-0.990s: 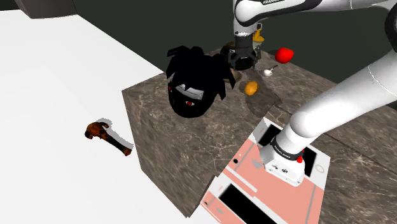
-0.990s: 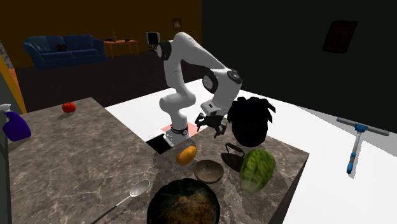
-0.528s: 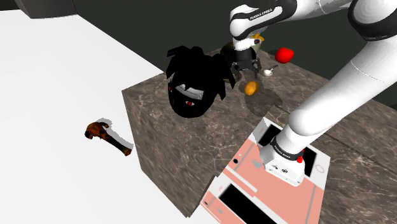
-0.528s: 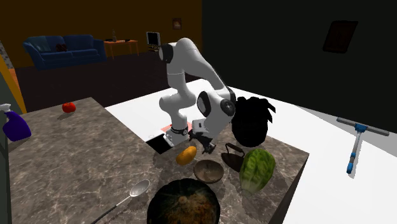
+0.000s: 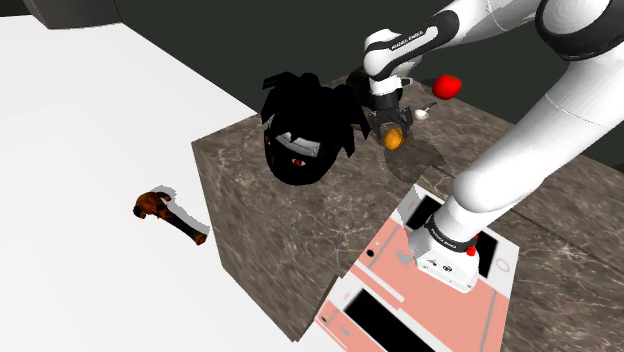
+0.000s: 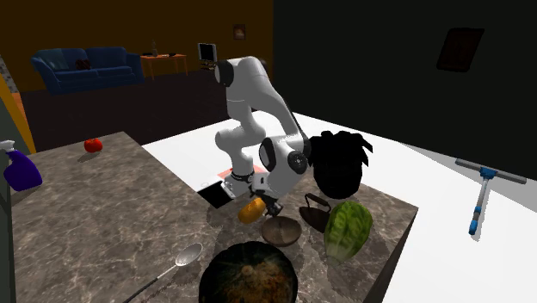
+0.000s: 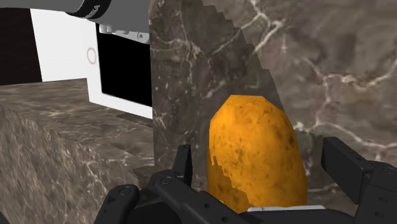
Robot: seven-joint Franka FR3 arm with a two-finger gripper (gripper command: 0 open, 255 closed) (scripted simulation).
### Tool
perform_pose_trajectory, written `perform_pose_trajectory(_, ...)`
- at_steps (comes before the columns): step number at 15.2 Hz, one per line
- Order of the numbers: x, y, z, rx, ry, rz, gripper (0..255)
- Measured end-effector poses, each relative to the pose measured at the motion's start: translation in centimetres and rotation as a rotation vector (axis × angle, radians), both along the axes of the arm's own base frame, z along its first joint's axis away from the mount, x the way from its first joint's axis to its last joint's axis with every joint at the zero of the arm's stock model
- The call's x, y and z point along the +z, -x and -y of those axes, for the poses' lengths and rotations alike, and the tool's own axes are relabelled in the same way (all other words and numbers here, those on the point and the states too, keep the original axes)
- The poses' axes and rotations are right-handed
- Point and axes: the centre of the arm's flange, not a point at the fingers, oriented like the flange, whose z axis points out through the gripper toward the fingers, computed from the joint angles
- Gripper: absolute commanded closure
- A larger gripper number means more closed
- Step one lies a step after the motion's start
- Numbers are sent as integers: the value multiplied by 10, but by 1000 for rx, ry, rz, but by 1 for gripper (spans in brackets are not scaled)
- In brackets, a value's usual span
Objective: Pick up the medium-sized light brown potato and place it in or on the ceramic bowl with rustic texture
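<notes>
An orange-brown potato lies on the dark marble counter. My gripper is down over it and open, one finger on each side, with a small gap between each finger and the potato. In the shoulder view the gripper sits right at the potato. The second exterior view has the potato beside the gripper, and a small brown bowl stands just next to them. A large dark pumpkin is nearer that camera.
A black spiky-haired head stands close to the gripper. A watermelon and a dark iron-like thing are beside the small bowl. A spoon, a tomato and a purple spray bottle lie farther off.
The arm has folded forward and lowered the gripper from above the counter down around the potato. The fingers stay apart; the potato has not moved.
</notes>
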Motion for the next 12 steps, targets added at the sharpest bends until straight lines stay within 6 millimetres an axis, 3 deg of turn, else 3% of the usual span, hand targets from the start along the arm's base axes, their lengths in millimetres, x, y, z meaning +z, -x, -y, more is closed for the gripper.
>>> perform_pose_trajectory(7,-7,5,-2,0,0,1,0)
perform_pose_trajectory(8,-7,5,-2,0,0,1,255)
perform_pose_trajectory(12,-8,5,-2,0,0,0,255)
